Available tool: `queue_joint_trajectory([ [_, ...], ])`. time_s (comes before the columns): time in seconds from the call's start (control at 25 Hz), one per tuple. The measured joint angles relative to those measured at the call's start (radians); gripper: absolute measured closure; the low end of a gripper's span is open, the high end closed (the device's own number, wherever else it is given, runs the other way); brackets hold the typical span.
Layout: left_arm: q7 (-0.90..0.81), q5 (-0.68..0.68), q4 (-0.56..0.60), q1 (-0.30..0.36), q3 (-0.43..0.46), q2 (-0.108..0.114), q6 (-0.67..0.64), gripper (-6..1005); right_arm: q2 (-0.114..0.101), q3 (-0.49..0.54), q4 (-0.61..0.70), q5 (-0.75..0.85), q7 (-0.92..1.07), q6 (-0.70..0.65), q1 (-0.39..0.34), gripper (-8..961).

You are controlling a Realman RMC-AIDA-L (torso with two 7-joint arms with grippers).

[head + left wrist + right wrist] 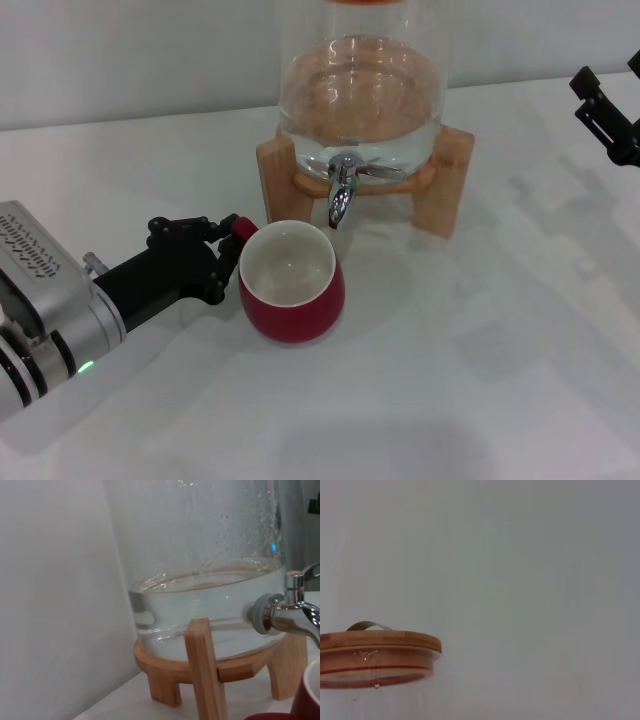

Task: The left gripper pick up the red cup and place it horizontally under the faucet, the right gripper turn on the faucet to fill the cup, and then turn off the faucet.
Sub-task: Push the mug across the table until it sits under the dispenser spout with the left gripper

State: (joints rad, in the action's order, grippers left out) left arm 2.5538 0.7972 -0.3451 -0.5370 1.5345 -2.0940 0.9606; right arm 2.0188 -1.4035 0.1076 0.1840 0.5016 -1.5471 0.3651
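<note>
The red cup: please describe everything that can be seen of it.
The red cup is a squat, rounded mug, dark red and glossy outside, white inside, ceramic by its look. It stands upright on the white table, its mouth open upward and seemingly empty. Its rim lies just below the spout of the faucet. The left gripper is at its small red handle, on the robot's left side.

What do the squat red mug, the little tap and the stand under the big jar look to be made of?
The squat dark red mug looks like glazed ceramic: glossy red outside, smooth white inside. The small tap appears to be chromed metal, mirror-bright with reflections. The stand seems plain light wood, matt with blocky legs. The jar is clear, probably glass.
</note>
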Motion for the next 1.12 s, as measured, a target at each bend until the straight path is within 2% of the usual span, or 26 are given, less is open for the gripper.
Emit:
queue_joint_trajectory([
  [1.12,-0.075,0.007,0.0,-0.006,-0.017,0.001,-0.035,900,0.0,-0.011,0.014,0.0,0.003,-0.005,0.001,112],
])
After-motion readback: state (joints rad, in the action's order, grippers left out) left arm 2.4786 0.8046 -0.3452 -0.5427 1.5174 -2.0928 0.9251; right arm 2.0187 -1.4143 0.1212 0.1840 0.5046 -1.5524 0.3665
